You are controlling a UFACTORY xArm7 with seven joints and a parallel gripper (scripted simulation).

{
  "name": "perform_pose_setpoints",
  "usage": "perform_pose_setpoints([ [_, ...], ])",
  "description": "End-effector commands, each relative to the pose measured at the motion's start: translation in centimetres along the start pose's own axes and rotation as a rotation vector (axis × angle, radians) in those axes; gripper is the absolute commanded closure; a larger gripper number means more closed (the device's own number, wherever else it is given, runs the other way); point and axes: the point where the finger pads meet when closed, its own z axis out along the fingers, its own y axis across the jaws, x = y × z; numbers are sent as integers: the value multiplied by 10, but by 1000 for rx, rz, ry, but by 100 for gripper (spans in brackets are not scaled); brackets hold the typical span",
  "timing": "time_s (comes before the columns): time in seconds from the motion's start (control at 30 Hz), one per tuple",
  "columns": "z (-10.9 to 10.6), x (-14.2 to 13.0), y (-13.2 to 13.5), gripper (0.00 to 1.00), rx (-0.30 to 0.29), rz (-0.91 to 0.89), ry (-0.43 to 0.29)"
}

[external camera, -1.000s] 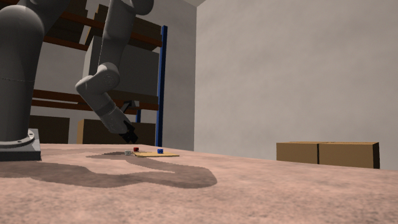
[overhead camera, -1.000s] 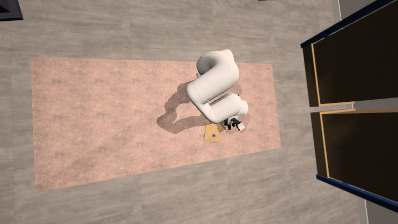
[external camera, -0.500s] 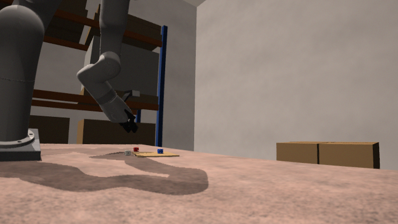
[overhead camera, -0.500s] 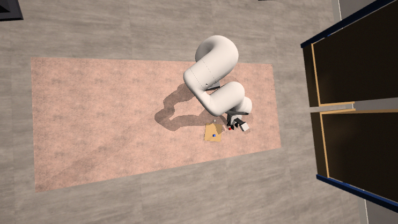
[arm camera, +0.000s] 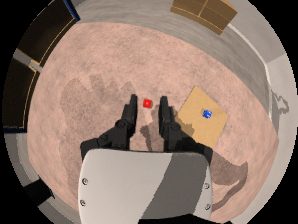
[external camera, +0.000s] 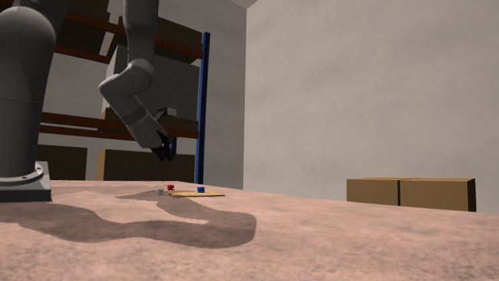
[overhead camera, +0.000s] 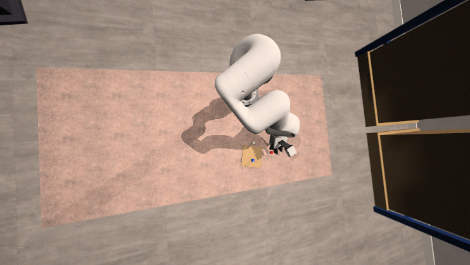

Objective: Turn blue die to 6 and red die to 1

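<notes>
One die, red (overhead camera: 271,152) (external camera: 170,187) (arm camera: 147,103), sits off the mat (overhead camera: 247,161) (external camera: 177,194) (arm camera: 197,100); the gripper (overhead camera: 278,151) (external camera: 167,159) (arm camera: 148,103), partly open and empty, hangs above, probably for regrasping; blue (overhead camera: 253,160) (external camera: 200,189) (arm camera: 207,114) rests on the mat.

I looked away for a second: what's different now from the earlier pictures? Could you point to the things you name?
The arm (overhead camera: 269,109) (external camera: 139,76) moved, raising its open jaws higher above the table. Nothing was visibly picked up. The red die (overhead camera: 271,152) (external camera: 170,187) (arm camera: 147,103), blue die (overhead camera: 253,160) (external camera: 200,189) (arm camera: 207,114), white die (overhead camera: 253,142) (external camera: 160,191) and mat (overhead camera: 247,161) (external camera: 185,193) (arm camera: 195,102) stayed put.
</notes>
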Motion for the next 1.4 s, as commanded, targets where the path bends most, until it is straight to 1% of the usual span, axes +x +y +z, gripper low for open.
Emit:
perform_pose_setpoints([
  [0.0, 8, 15, 8, 69, -58, -1, -14],
  [0.07, 14, 25, 15, 69, -103, -2, -37],
  [0.13, 20, 34, 23, 69, -154, -3, -74],
  [0.2, 20, 34, 23, 69, -154, -3, -74],
  [0.3, 29, 47, 35, 69, -228, -4, -164],
  [0.37, 31, 49, 39, 69, -247, -4, -202],
  [0.4, 31, 49, 39, 69, -248, -4, -204],
  [0.43, 33, 51, 41, 69, -261, -5, -242],
  [0.47, 33, 52, 42, 69, -263, -5, -248],
  [0.5, 35, 53, 43, 69, -272, -5, -283],
  [0.53, 35, 53, 44, 69, -274, -5, -296],
  [0.6, 36, 54, 45, 69, -280, -5, -346],
  [0.67, 37, 54, 45, 69, -279, -6, -396],
  [0.77, 37, 54, 45, 69, -279, -6, -398],
  [0.83, 36, 53, 43, 69, -261, -6, -502],
  [0.87, 36, 53, 43, 69, -260, -6, -504],
  [0.9, 36, 53, 41, 69, -250, -6, -536],
  [1.07, 33, 52, 32, 69, -196, -6, -648],
  [1.17, 31, 51, 25, 69, -149, -6, -714],
  [1.2, 30, 51, 23, 69, -140, -6, -726],
  [1.23, 29, 51, 19, 69, -113, -6, -756],
  [1.33, 28, 51, 18, 69, -112, -6, -757],
  [1.37, 27, 51, 14, 69, -85, -6, -785],
])
